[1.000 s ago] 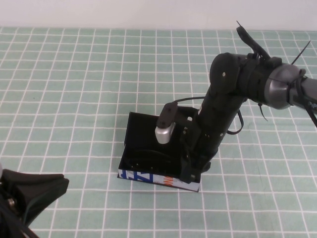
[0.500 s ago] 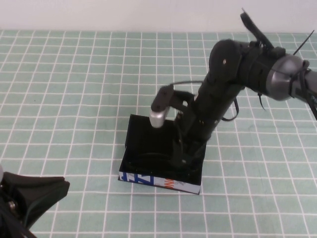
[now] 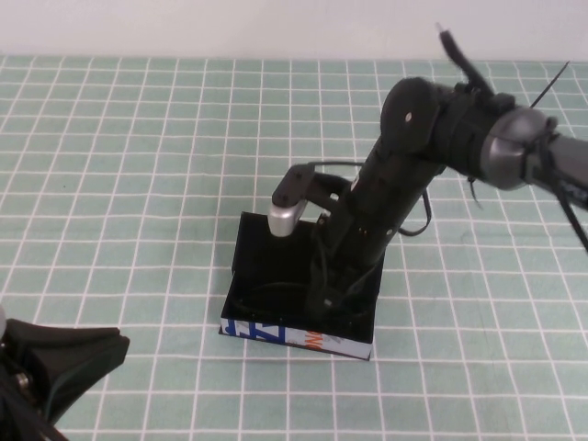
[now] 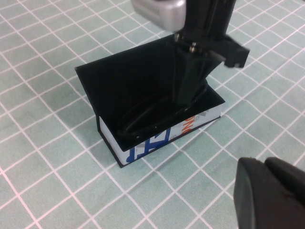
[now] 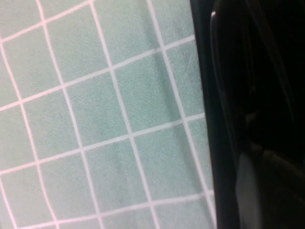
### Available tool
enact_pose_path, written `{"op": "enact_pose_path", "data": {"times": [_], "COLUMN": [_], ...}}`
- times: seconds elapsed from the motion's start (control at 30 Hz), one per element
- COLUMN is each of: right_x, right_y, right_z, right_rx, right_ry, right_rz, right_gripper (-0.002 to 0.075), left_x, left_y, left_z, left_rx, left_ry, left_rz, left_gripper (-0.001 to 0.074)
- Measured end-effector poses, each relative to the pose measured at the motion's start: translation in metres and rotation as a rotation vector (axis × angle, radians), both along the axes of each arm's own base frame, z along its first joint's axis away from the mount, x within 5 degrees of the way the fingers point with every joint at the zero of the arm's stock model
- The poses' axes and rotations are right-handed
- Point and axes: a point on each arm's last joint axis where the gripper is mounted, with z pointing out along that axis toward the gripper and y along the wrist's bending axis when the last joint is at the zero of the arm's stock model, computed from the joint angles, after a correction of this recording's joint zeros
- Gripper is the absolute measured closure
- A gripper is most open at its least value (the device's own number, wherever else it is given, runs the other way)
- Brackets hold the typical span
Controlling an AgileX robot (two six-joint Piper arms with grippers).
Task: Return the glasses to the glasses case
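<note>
Seen from above, a table (image 3: 138,138) covered w/ pale green cloth ruled in a white square grid fills the view; cloth looks soft, slightly wrinkled. Near centre sits the glasses case (image 3: 266,248), a rectangular black box, lid hinged open and leaning back away from the robot; inside matte black; front side (image 3: 294,335) white w/ blue and orange print. The glasses (image 4: 143,117) lie inside the case, along its front half; only glossy black curves of the frame show against the dark lining, lenses hard to make out. The right arm (image 3: 413,156), bulky black w/ a grey metal joint and loose black cables, reaches down from the right and stands over the right half of the case, hiding much of the interior; a small silver-grey camera block (image 3: 287,219) sticks out from its wrist, above the lid. The right gripper (image 4: 190,93) points down into the case, jaws pressed together, tips right by the glasses; whether they touch or pinch the frame can't be told. The left gripper (image 3: 55,363) hangs well above the near left corner of the table, well apart from the case, black plastic, blunt shape; can't tell how its jaws stand. No other items on the cloth nr the case.
</note>
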Motion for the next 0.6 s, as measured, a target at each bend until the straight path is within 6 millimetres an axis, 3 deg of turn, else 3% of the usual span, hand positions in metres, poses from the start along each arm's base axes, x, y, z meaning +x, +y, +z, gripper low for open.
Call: {"op": "enact_pose_path", "data": {"times": [0.23,0.43,0.6], "right_x": [0.004,0.004,0.002], "right_y": [0.004,0.004,0.004], "right_z": [-0.029,-0.027,-0.010], "right_rx": [-0.029,-0.027,0.005], "right_ry": [0.085,0.081,0.052], "right_rz": [-0.040,-0.043,-0.041], "right_gripper": [0.0737,0.0737,0.0737], "left_x": [-0.001,-0.001,-0.001], "left_y": [0.000,0.000,0.000], "left_z": [-0.001,-0.001,-0.001], "left_rx": [0.005,0.006,0.008], "left_ry": [0.009,0.011,0.010], "left_rz": [-0.005,-0.007,-0.007], "left_gripper": [0.0737,0.0737,0.0737]}}
